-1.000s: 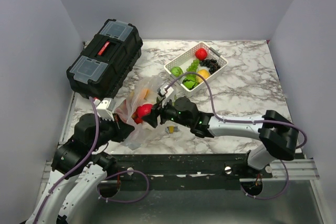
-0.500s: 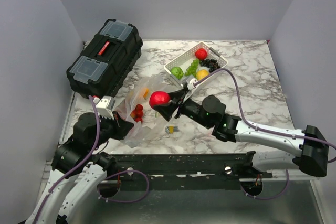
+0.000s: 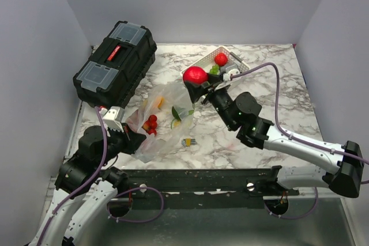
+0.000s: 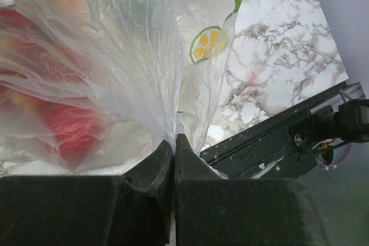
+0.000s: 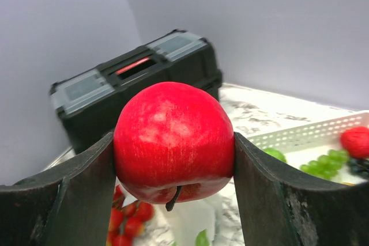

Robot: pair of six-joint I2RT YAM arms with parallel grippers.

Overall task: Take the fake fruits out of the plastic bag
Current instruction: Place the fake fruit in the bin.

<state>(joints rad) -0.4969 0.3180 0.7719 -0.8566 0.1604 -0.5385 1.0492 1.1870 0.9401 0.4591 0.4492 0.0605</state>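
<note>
Fake fruits (image 3: 151, 124) mostly lie in white basket, some inside plastic bag (image 3: 164, 128) on marble table (image 3: 277, 108) — one red apple (image 3: 195, 75) clamped between right gripper (image 5: 173, 154) fingers, near white basket (image 3: 241, 64). Left gripper (image 4: 174, 148) pinched tight on bag's edge.

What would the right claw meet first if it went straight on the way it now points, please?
Probably the black toolbox, directly behind the red apple the right claw holds in its wrist view, though depth is unclear.
</note>
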